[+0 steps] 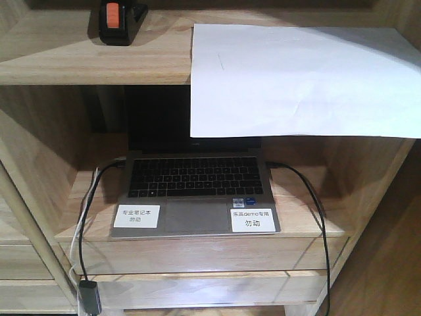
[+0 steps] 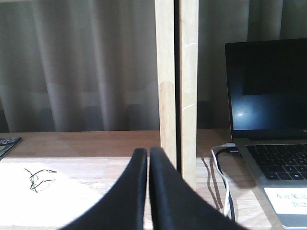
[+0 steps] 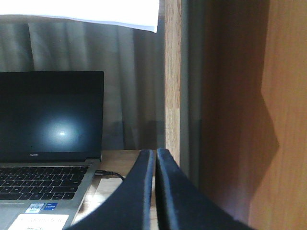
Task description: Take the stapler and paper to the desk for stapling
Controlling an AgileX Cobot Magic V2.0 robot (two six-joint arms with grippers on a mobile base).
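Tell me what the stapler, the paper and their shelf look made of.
Stapler: black, likely matte plastic, with an orange-red patch on top. Shelf: light wood, or wood-look board, with visible grain and a dull finish. Paper: thin matte white sheet, faintly creased, overhanging the front edge.

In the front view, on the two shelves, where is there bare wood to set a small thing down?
Upper shelf: bare wood left of the stapler, and between it and the paper. Lower shelf: crowded; the laptop fills the middle, and cables cross the narrow strips on both sides.
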